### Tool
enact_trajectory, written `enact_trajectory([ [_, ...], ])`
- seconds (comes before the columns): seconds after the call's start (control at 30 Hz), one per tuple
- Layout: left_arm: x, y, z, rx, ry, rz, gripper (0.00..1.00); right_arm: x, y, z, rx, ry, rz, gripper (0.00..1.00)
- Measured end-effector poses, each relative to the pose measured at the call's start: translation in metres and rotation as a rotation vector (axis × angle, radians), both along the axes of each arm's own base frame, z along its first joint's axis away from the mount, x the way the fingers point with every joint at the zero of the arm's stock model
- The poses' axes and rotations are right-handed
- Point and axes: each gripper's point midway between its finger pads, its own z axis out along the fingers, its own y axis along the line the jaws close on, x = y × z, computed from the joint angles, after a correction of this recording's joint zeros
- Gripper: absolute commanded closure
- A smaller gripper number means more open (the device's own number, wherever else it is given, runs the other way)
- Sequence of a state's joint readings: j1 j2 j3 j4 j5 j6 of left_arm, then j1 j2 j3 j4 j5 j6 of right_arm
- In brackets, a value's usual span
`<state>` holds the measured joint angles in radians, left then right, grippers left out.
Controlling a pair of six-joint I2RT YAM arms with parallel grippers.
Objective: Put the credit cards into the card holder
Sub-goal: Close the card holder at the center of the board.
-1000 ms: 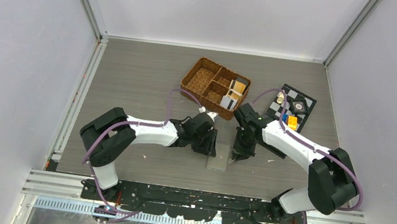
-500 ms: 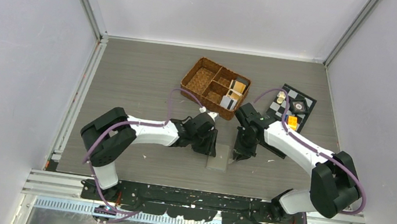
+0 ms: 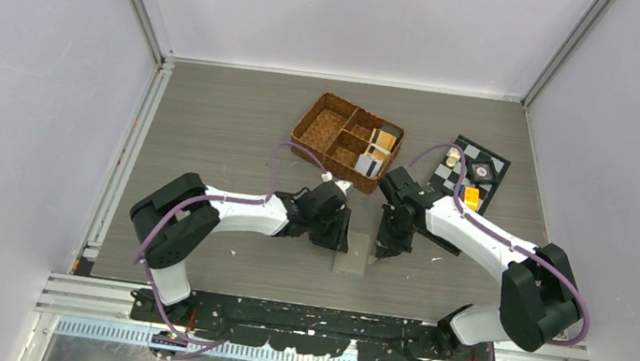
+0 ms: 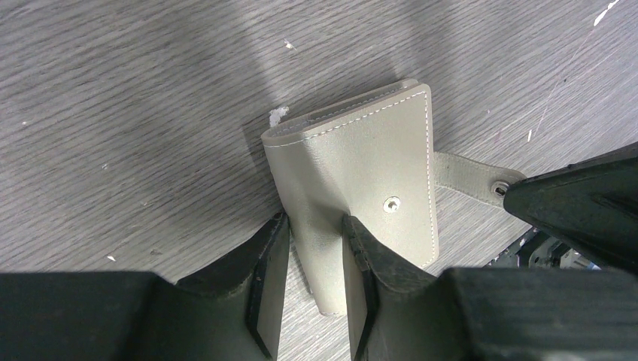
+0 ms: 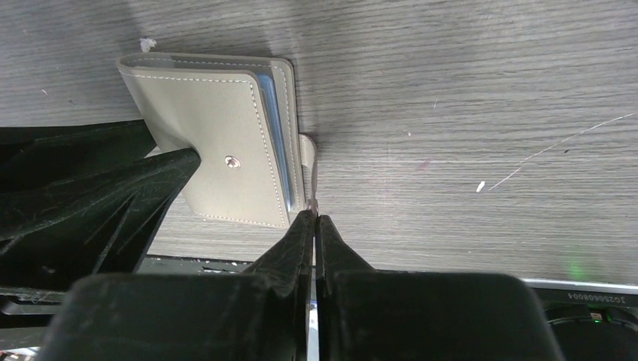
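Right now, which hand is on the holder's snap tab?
The right hand: it pinches the snap tab sticking out of the card holder. The left hand clamps the holder's body instead.

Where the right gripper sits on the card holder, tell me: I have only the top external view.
Observer: The right gripper is pinched on the tip of the snap tab, which sticks out from the closed card holder.
Operator: Now give me the left one.
Observer: The left gripper clamps the holder's folded edge, one finger against each side of it.
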<state>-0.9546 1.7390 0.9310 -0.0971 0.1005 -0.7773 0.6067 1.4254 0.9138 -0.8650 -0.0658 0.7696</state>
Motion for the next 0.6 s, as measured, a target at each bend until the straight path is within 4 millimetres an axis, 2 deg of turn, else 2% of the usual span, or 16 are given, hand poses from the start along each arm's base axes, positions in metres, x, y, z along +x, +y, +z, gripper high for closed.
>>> enact_trajectory([
  [0.27,0.0000,0.0001,-0.0001,0.000,0.000,0.000,0.68,0.0005,0.0004,0.0001,0.001,-0.001,-0.004,0.97],
  [0.33,0.0000,0.0001,-0.0001,0.000,0.000,0.000,0.68,0.0003,0.0002,0.0000,0.000,0.000,-0.004,0.99],
  [0.6,-0.0001,0.0001,0.0000,0.000,0.000,0.000,0.70,0.0013,0.0041,0.0030,0.024,-0.008,-0.002,1.00],
])
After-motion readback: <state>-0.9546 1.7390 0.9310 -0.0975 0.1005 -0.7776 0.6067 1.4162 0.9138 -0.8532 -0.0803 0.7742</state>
